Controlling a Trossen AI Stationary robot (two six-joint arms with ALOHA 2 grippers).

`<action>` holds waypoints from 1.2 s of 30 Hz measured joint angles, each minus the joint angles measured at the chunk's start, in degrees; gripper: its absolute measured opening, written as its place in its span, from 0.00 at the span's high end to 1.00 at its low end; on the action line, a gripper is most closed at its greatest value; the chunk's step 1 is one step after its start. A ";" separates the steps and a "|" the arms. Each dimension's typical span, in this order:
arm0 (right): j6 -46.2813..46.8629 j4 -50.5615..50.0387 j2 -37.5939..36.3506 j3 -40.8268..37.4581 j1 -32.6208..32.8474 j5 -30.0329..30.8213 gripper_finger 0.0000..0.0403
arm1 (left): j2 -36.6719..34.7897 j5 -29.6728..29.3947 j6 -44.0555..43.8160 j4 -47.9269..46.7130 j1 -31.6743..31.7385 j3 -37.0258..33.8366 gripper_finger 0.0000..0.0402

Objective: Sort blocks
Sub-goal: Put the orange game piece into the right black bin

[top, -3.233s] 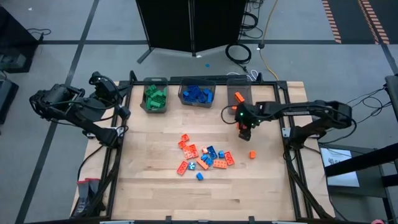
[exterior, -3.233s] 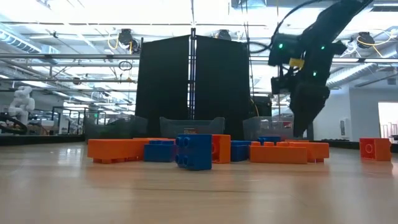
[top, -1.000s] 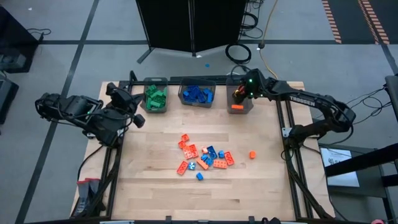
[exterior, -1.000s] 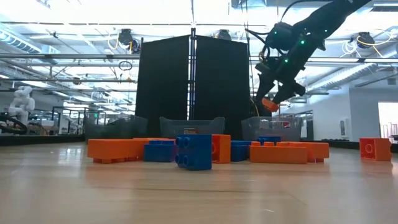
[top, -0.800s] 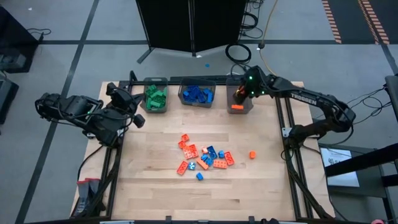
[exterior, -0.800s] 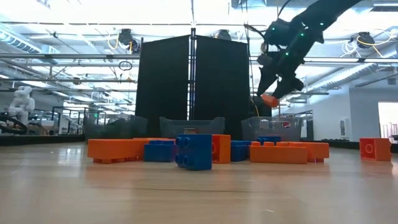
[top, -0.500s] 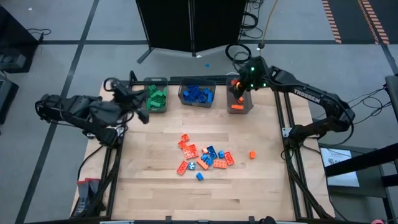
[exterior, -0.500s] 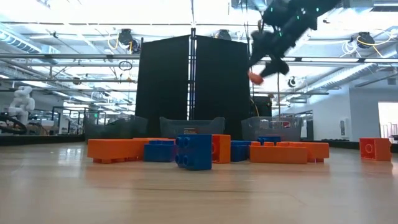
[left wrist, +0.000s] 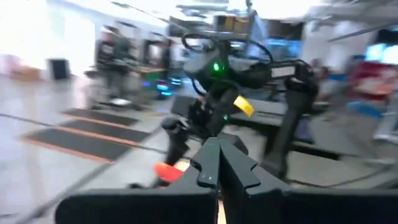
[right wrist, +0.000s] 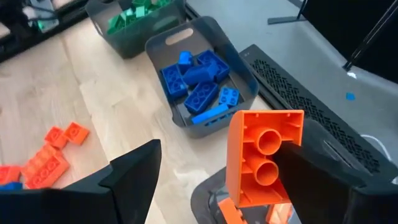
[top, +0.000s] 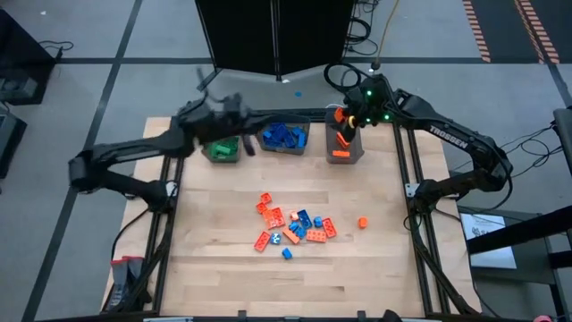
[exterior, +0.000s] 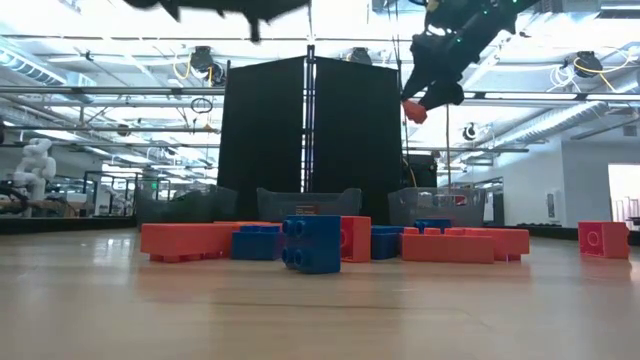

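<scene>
My right gripper [right wrist: 214,171] hangs open above the right-hand grey bin [top: 344,150], which holds orange blocks. An orange block [right wrist: 264,158] is at one of its fingers, studs away from the wrist camera and hollow underside showing. The same block [exterior: 413,110] shows at the gripper's tip high in the low view. My left gripper [left wrist: 217,163] is shut with nothing in it, raised over the green bin [top: 222,145] and pointing level toward the right arm. Loose blue and orange blocks [top: 290,224] lie on the table's middle. My right gripper touches the orange block with one finger [right wrist: 317,165] only. One side [right wrist: 292,155] of the block lies against that finger's inner face. The other finger [right wrist: 134,171] stands well clear of it. The block hangs lifted clear, above the bin.
The middle bin [right wrist: 199,78] holds blue blocks and the left one [right wrist: 134,18] green blocks; all three stand along the far edge. A single orange block [top: 363,222] lies right of the pile. The near quarter of the table is bare wood.
My right gripper has risen above the right-hand bin and rolled, the orange block staying at its tip. My left arm has swung fast from the table's left edge toward the far side, over the green bin, and its gripper has tipped up until it points level.
</scene>
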 joint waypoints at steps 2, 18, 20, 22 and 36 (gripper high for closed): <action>-1.45 -0.15 0.00 0.00 0.00 0.10 0.25 | 5.07 7.26 -3.20 5.24 3.65 0.21 1.00; -10.52 0.02 1.84 0.00 -0.04 5.00 0.25 | 36.92 33.72 -6.40 17.58 9.49 20.45 1.00; -11.06 0.05 2.85 0.00 -0.04 5.00 0.25 | 38.25 33.82 -6.38 17.62 9.50 22.80 1.00; -11.35 0.26 4.25 0.00 -0.04 5.00 0.25 | 39.58 33.78 -5.86 15.83 9.50 24.97 1.00; -13.47 2.36 8.11 0.00 -0.04 4.96 0.25 | 45.06 21.78 8.42 -0.61 9.26 31.47 1.00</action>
